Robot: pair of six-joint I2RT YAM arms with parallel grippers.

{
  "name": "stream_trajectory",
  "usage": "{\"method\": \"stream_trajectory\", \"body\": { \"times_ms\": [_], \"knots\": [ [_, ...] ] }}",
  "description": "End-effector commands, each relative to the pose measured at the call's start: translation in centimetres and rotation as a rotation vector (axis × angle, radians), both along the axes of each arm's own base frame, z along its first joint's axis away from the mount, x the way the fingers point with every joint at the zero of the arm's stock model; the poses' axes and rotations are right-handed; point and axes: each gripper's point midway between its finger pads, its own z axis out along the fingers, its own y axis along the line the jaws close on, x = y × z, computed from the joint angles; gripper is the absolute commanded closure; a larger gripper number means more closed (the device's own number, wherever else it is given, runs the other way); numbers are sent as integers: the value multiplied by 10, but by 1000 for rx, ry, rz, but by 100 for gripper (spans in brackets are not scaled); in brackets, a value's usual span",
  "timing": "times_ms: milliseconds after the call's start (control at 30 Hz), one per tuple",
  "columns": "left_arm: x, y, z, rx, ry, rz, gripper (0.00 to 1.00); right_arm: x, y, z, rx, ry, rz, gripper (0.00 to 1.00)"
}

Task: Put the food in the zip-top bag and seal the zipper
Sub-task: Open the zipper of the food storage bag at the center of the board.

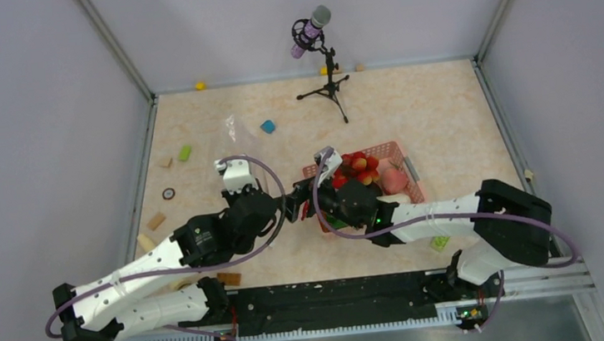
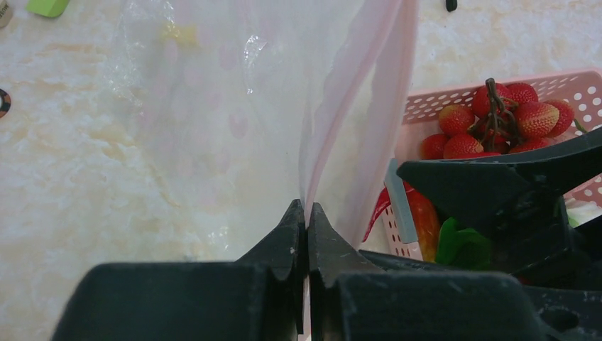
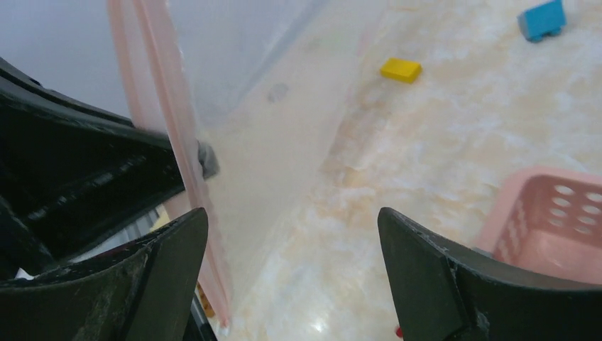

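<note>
The zip-top bag (image 2: 234, 121) is clear film rising from my left gripper (image 2: 307, 209), which is shut on its edge. The zipper (image 2: 355, 106) is a pale pink strip along the mouth. In the right wrist view the zipper (image 3: 167, 106) runs just inside the left finger of my open right gripper (image 3: 292, 217), with the bag's film (image 3: 284, 128) behind it. From above, both grippers meet left of the pink basket (image 1: 397, 151): left (image 1: 292, 203), right (image 1: 311, 199). The food lies in the basket: red berries (image 2: 497, 121), a chilli (image 2: 376, 206), a mango (image 2: 424, 220) and a pink fruit (image 1: 394, 180).
A microphone on a tripod (image 1: 316, 52) stands at the back. Small blocks lie about: blue (image 1: 268, 126), green (image 1: 185, 152), tan (image 1: 155, 220), green (image 1: 439, 242), yellow (image 3: 400, 69). Walls close the table on three sides.
</note>
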Motion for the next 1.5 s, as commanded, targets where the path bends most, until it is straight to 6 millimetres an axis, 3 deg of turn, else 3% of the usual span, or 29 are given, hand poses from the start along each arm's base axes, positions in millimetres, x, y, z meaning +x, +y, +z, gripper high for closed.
{"method": "stream_trajectory", "body": {
  "times_ms": [0, 233, 333, 533, 733, 833, 900, 1000, 1133, 1267, 1400, 1467],
  "knots": [
    [1, -1, 4, -39, -24, 2, 100, -10, 30, 60, 203, -104, 49, 12],
    [2, 1, -6, -52, -39, 7, 100, -24, 48, 49, 172, -122, 82, 13],
    [1, -4, -6, -59, -28, -19, 100, -16, 48, 43, 150, -109, 19, 14],
    [-4, -15, -3, -102, -36, -99, 100, 15, 28, 25, 122, -66, -198, 25],
    [-6, -20, -2, -97, -39, -149, 100, 32, 19, 18, 135, -44, -320, 54],
    [-6, -20, -3, -81, -40, -154, 100, 39, 15, 12, 136, -13, -370, 83],
    [-6, -16, -1, -76, -44, -145, 100, 44, 9, 5, 130, 11, -403, 96],
    [-4, -1, 5, -66, -67, -81, 100, 58, -6, -11, 111, 89, -466, 100],
    [-5, 51, 15, -64, -110, 137, 100, 70, -23, -37, 88, 191, -500, 100],
    [-13, 93, 25, -167, -172, 303, 100, 75, -35, -53, 57, 229, -526, 100],
    [-18, 105, 28, -243, -206, 317, 100, 72, -29, -55, 24, 222, -479, 100],
    [-18, 106, 28, -250, -213, 312, 95, 68, -22, -54, 8, 208, -427, 100]
  ]
}}
